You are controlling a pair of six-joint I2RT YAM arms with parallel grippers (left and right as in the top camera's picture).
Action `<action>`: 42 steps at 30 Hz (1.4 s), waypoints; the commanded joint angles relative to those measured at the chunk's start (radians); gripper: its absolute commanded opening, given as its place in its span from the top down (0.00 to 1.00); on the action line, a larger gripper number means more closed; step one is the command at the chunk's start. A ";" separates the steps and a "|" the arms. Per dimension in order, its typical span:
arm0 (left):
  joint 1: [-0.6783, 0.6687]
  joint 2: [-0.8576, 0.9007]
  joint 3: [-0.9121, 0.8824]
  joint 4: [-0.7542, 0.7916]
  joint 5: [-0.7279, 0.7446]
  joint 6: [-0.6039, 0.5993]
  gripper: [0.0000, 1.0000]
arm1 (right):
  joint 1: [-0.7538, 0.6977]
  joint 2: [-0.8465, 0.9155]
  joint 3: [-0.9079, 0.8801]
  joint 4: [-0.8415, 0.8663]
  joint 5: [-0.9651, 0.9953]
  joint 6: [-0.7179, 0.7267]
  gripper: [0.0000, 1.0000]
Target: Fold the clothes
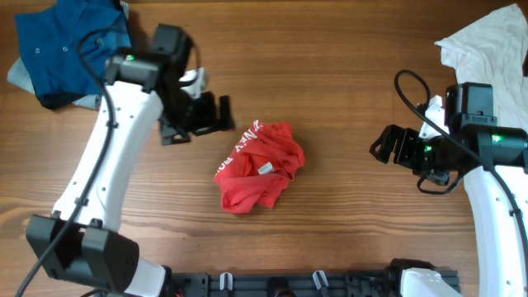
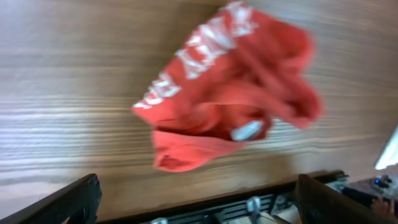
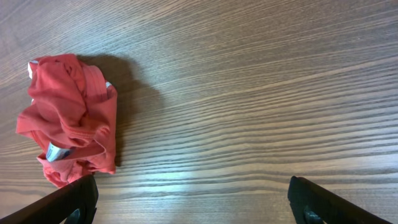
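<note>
We see the shirt point(image 1: 260, 165) lying crumpled just ahead of our left gripper point(image 1: 223, 115), whose jaws stand wide apart. The right gripper point(image 1: 381, 145), jaws likewise apart, faces it from well away.

A wooden tabletop point(image 1: 346, 74) fills every view. It is warm mid-brown, with fine darker grain running from the left edge to the right. The finish is smooth and slightly glossy. Soft light lays pale streaks of sheen along the grain, clearest in the left wrist view. Along the near edge runs a black rail point(image 1: 289, 282) with small pale clips on it. A dark blue cloth point(image 1: 62, 45) lies bunched in the far left corner. A white cloth point(image 1: 487, 41) lies crumpled in the far right corner. Both reach past the picture's edge.
</note>
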 commanded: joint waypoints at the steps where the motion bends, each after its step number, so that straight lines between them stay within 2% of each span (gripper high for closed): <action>1: 0.063 -0.002 -0.171 0.025 0.009 0.085 0.00 | -0.003 0.005 -0.011 0.004 0.001 -0.019 0.01; 4: 0.078 -0.002 -0.357 0.155 0.130 0.148 0.00 | -0.003 0.005 -0.011 0.004 -0.001 -0.019 0.02; 9: 0.072 -0.002 -0.517 0.323 0.267 0.183 0.00 | -0.003 0.005 -0.011 0.005 -0.002 -0.019 0.02; 15: 0.014 -0.002 -0.585 0.413 0.337 0.182 0.02 | -0.003 0.005 -0.011 0.005 -0.002 -0.018 0.01; 23: -0.111 -0.002 -0.630 0.491 0.337 0.146 0.04 | -0.003 0.005 -0.011 -0.005 -0.002 -0.019 0.01; 24: -0.124 -0.002 -0.630 0.499 0.338 0.145 0.09 | -0.003 0.005 -0.012 -0.005 -0.002 -0.019 0.02; 25: -0.135 -0.002 -0.630 0.503 0.345 0.145 0.21 | -0.003 0.005 -0.011 -0.006 -0.002 -0.019 0.01; 26: -0.143 -0.002 -0.630 0.506 0.348 0.145 0.46 | -0.003 0.005 -0.011 -0.006 -0.002 -0.019 0.01; 27: -0.151 -0.002 -0.630 0.507 0.348 0.145 0.64 | -0.003 0.005 -0.012 -0.006 -0.002 -0.019 0.01; 30: -0.153 -0.006 -0.630 0.500 0.395 0.145 0.92 | -0.003 0.005 -0.012 -0.005 -0.001 -0.019 0.01; 32: -0.154 -0.020 -0.630 0.500 0.457 0.146 0.96 | -0.003 0.005 -0.012 -0.005 -0.001 -0.019 0.02; 36: -0.193 -0.076 -0.630 0.497 0.532 0.145 0.94 | -0.003 0.005 -0.012 -0.003 -0.001 -0.019 0.02; 39: -0.271 -0.089 -0.630 0.501 0.533 0.113 0.91 | -0.003 0.005 -0.012 0.004 -0.002 -0.017 0.02; 42: -0.357 -0.085 -0.630 0.525 0.479 0.033 0.90 | -0.003 0.005 -0.012 0.005 -0.002 -0.016 0.02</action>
